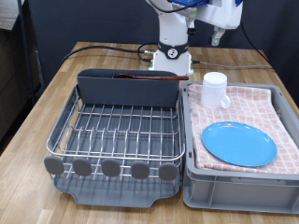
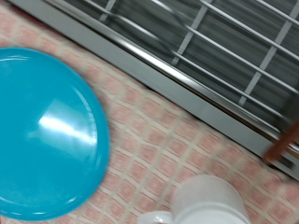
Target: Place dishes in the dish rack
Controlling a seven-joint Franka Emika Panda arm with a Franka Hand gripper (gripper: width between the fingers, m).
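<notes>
The bright-blue plate (image 1: 239,143) lies flat on the pink checked cloth in the grey bin, at the exterior view's right. The white mug (image 1: 216,91) stands upside down behind it on the same cloth. The reddish-brown wooden spoon (image 1: 149,77) lies in the tall back compartment of the dish rack (image 1: 117,131). My gripper (image 1: 217,37) hangs high above the mug, with nothing between its fingers. The wrist view shows the plate (image 2: 42,135), the mug, the rack's wires (image 2: 215,47) and a bit of the spoon (image 2: 285,145); no fingers show there.
The grey bin (image 1: 238,177) with the pink checked cloth (image 2: 159,131) stands beside the rack. The rack's wire grid holds no dishes. Black cables (image 1: 103,49) run over the wooden table behind the rack. The robot's base (image 1: 171,51) stands at the back.
</notes>
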